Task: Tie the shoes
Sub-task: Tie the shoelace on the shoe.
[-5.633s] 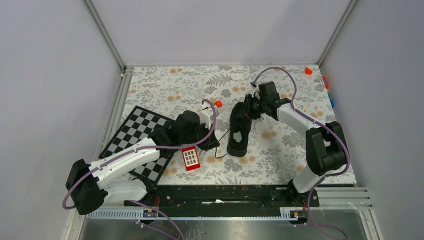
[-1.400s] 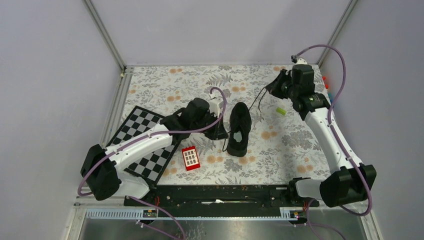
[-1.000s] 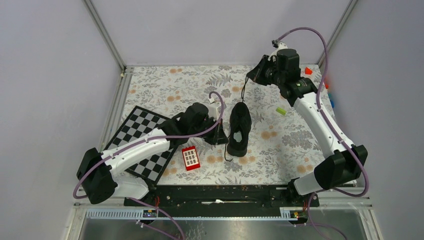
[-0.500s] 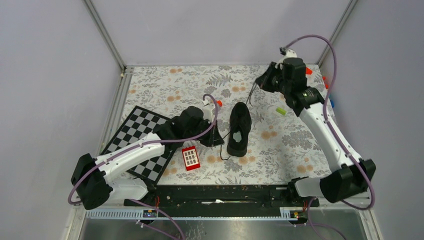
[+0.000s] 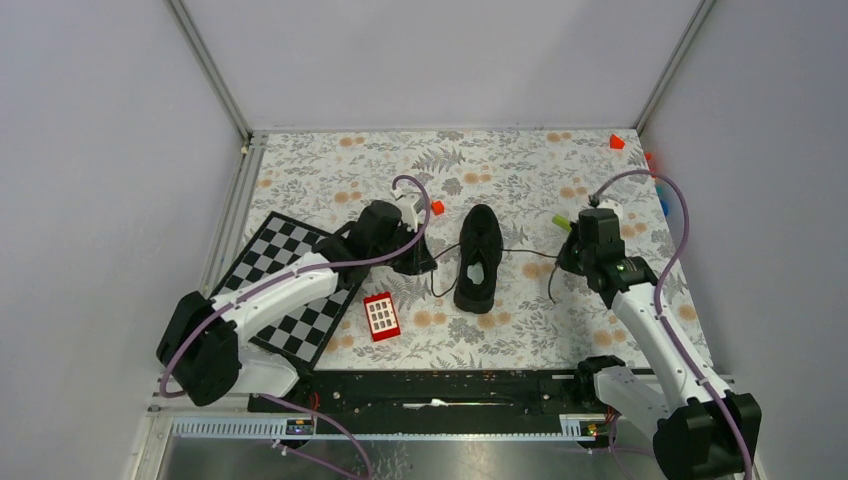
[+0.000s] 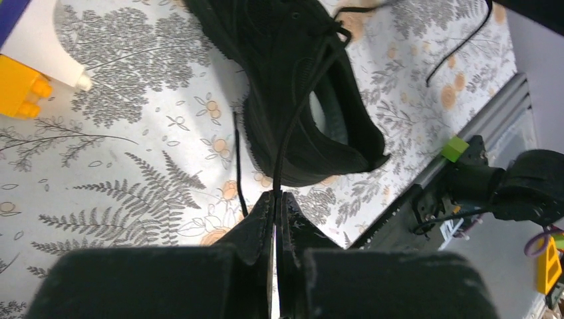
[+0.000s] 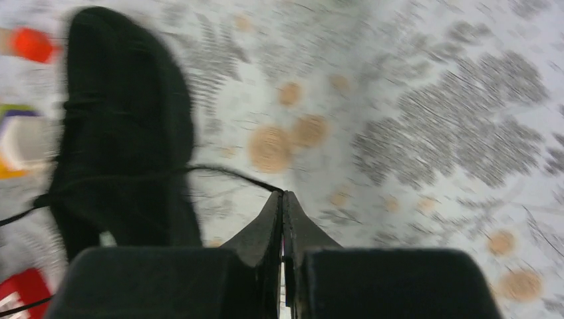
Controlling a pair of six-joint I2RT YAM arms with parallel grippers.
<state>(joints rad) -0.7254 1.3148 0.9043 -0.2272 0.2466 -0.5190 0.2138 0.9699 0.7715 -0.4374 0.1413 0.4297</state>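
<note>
**Top view:** A black sneaker (image 5: 479, 258) lies at the centre of the floral surface (image 5: 330, 170), toe toward the upper edge. The left arm (image 5: 290, 290) flanks it from the lower left and the right arm (image 5: 640, 300) from the lower right. The right lace (image 5: 530, 252) runs from the shoe to the right arm's jaws.

**Left wrist view:** The left arm's jaws are pressed together on the taut left lace (image 6: 278, 166), which leads up to the sneaker (image 6: 266, 40) at upper centre.

**Right wrist view, blurred:** The right arm's jaws are pinched together on the right lace (image 7: 226, 174), which stretches left to the sneaker (image 7: 120, 119).

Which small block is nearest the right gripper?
The yellow-green block, just beyond the right gripper; one red block sits by the left arm, another in the far corner.
</note>
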